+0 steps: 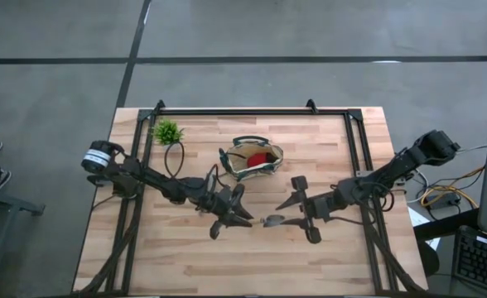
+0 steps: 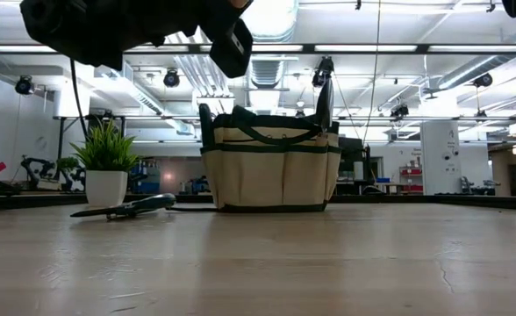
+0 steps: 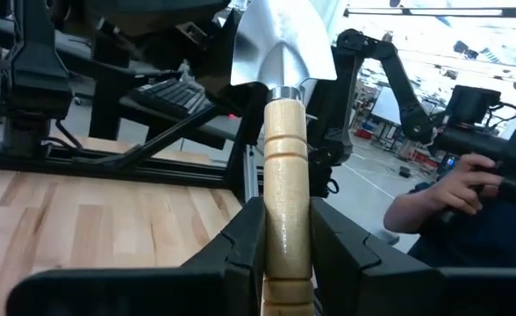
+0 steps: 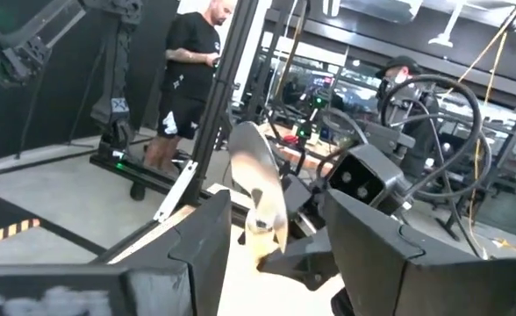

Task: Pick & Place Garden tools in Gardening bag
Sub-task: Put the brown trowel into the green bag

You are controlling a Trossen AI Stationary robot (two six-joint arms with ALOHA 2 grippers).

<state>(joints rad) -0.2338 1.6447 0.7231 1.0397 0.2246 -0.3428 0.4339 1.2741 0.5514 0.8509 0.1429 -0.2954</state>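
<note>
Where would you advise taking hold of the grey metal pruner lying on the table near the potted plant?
Take the grey metal pruner across its dark handles, the thicker end nearer the tan fabric bag, coming straight down: it lies flat on the wooden table, and its blades probably taper too thin to pinch securely.

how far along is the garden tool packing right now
Partly done. A red-headed tool already sits inside the gardening bag. In hand: the left pincer is shut on the wooden handle of the trowel, held between the two arms, with the right pincer open close by its blade. Left: the trowel must go in, and a pruner lies on the table beside the potted plant.
</note>
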